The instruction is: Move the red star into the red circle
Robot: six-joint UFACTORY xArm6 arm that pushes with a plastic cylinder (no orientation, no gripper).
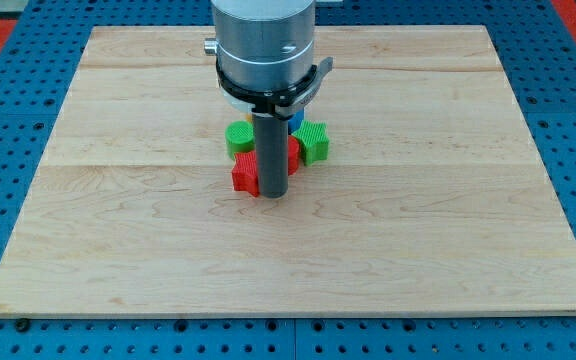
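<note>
where rod [271, 150] hides red block [245, 174]

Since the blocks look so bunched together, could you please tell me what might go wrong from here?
1. My tip sits against the red block in a tight cluster; a push may drag the green block or the other green block along.
2. The rod hides a second red block and a blue one, so shapes are uncertain; I could push the wrong piece.

A pale grey cylindrical arm [265, 40] with a black clamp ring [273, 92] ends in a straight dark rod [271, 145], my tip [272, 194].
</note>
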